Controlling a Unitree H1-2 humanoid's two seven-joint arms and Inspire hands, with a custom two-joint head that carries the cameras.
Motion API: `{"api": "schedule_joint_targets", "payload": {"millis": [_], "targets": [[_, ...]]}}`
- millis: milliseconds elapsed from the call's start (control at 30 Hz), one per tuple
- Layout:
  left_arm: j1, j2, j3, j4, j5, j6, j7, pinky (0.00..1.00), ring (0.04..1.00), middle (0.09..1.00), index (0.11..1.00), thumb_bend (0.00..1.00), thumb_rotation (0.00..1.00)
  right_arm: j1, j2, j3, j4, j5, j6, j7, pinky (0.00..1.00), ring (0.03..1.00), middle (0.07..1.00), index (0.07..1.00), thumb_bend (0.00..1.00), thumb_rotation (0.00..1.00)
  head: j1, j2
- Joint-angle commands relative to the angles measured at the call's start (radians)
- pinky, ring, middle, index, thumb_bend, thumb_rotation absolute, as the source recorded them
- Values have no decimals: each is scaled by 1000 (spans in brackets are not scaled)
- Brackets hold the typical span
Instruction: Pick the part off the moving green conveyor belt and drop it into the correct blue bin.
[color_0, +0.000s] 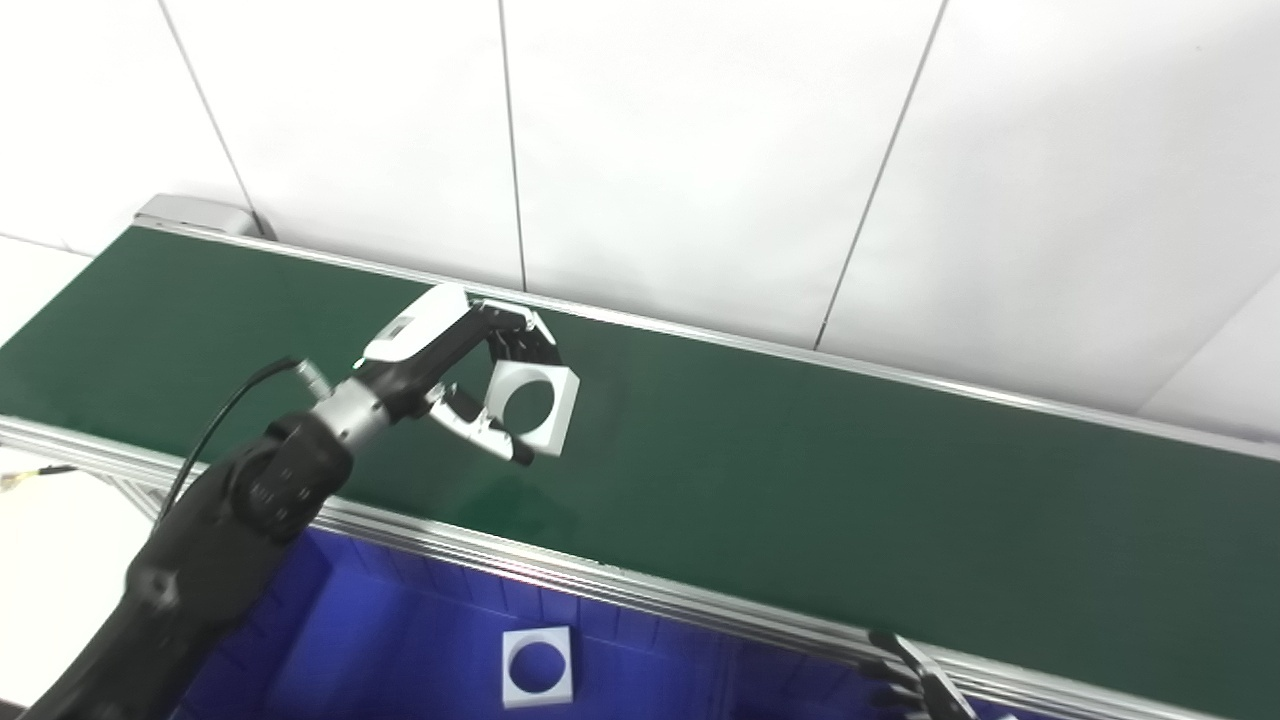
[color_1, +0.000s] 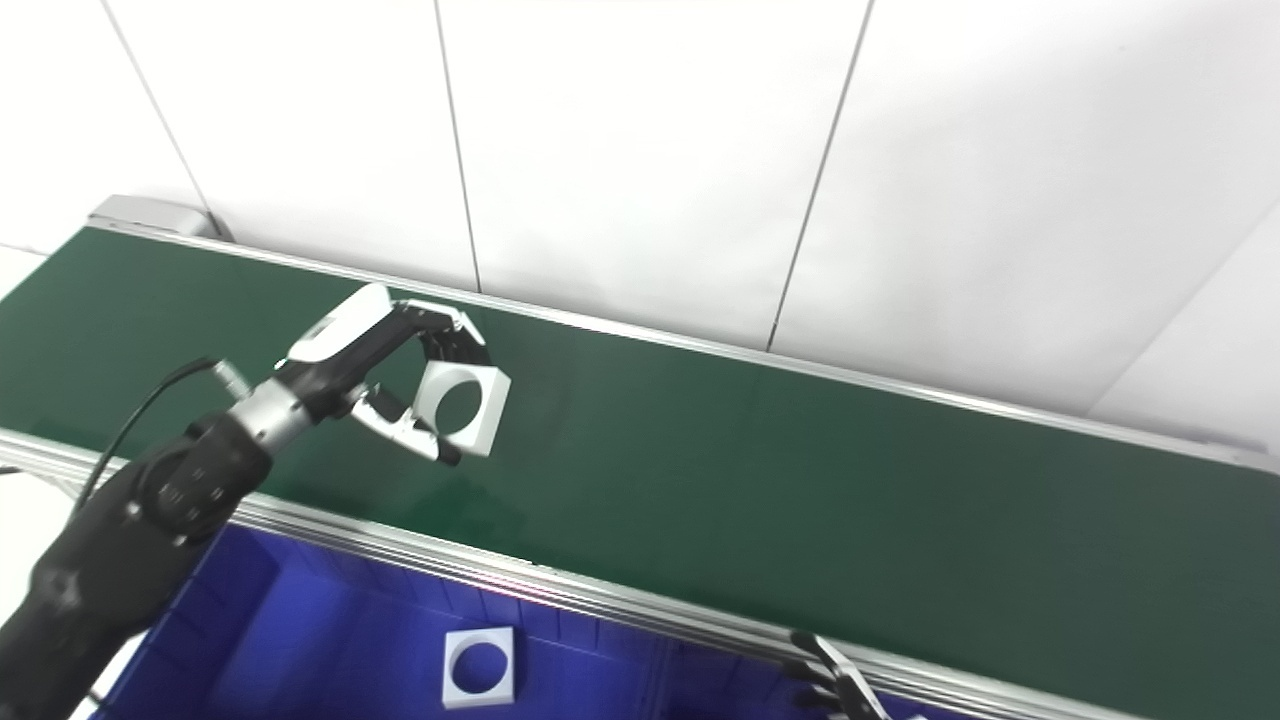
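Observation:
My left hand (color_0: 455, 375) is shut on a white square part with a round hole (color_0: 535, 405), gripped between fingers and thumb and held tilted above the green conveyor belt (color_0: 800, 480). The same hand (color_1: 385, 375) and part (color_1: 462, 407) show in the right eye view. A blue bin (color_0: 400, 640) lies below the belt's near rail and holds a matching white square part (color_0: 537, 666). Only the fingertips of my right hand (color_0: 920, 685) show at the bottom edge; whether they are open or shut is hidden.
A metal rail (color_0: 620, 580) runs along the belt's near side between belt and bin. A white panelled wall (color_0: 700, 150) stands behind the belt. A black cable (color_0: 215, 430) loops off my left forearm.

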Motion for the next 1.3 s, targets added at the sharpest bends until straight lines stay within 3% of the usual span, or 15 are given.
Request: {"api": "schedule_joint_targets", "payload": {"millis": [0,300,400,633,700,833,900,1000,1267], "targets": [[9,4,22,-63,-38,-17,12,397,441,500,494,501,0,15,15,4,-49,-15,-32,-20,586,693,759,842,861,162,-32,18],[102,-12,18,-131,-100,-62,14,425,453,512,472,500,0,26,53,14,-64,-66,-9,-24,635,719,774,871,831,274,-132,94],[121,-16,1,-140,-153,-64,0,430,456,511,473,500,0,25,59,12,-55,-78,-19,-32,629,721,779,873,826,304,-127,108],[205,-58,-20,-205,-128,-57,0,374,418,520,487,499,0,15,63,4,-50,-61,-30,-44,648,723,785,873,831,325,-135,164],[227,-72,-24,-218,-129,-53,-8,410,447,512,478,500,0,13,62,3,-56,-69,-21,-42,650,722,781,872,834,341,-136,178],[270,-98,-32,-221,-132,-48,-19,427,462,513,466,500,0,9,63,0,-64,-67,-13,-37,634,717,781,872,839,358,-139,196],[295,-113,-39,-208,-124,-49,-17,352,408,502,500,498,0,11,65,-3,-67,-52,-8,-33,631,716,784,871,844,352,-142,203],[327,-130,-47,-192,-99,-40,-14,445,461,484,493,502,0,14,67,-6,-72,-37,-5,-30,631,721,792,874,849,352,-144,211],[394,-155,-67,-149,-113,-50,-31,465,489,502,460,500,0,17,64,-9,-87,-41,6,-23,620,716,790,874,849,368,-138,223]]}}
